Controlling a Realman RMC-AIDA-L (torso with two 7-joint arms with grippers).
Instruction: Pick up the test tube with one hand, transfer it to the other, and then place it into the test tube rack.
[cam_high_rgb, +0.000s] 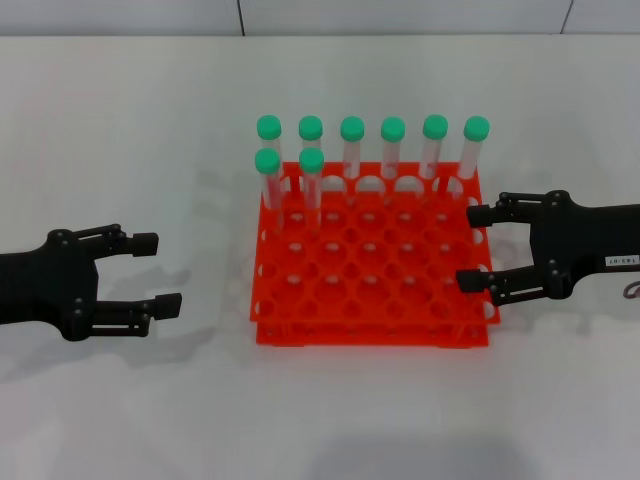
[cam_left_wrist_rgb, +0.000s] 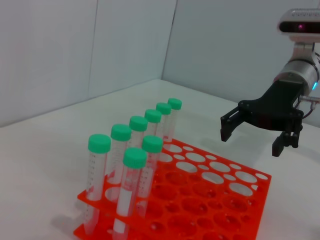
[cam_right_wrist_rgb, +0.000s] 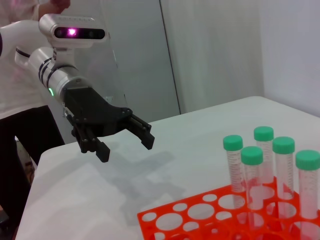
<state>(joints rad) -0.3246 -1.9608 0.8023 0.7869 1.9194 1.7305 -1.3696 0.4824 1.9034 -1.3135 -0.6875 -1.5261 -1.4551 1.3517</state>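
Several clear test tubes with green caps (cam_high_rgb: 311, 176) stand upright in the orange-red test tube rack (cam_high_rgb: 370, 305): one row along its far side and two more at the left of the second row. They also show in the left wrist view (cam_left_wrist_rgb: 134, 175) and the right wrist view (cam_right_wrist_rgb: 251, 175). No tube lies loose. My left gripper (cam_high_rgb: 157, 273), unlabelled, is open and empty, left of the rack; it also shows in the right wrist view (cam_right_wrist_rgb: 125, 149). My right gripper (cam_high_rgb: 473, 248), with a white label, is open and empty at the rack's right edge; it also shows in the left wrist view (cam_left_wrist_rgb: 252, 141).
The rack stands on a white table (cam_high_rgb: 120, 400), with white walls behind. In the right wrist view a person in white (cam_right_wrist_rgb: 15, 100) stands behind the left arm.
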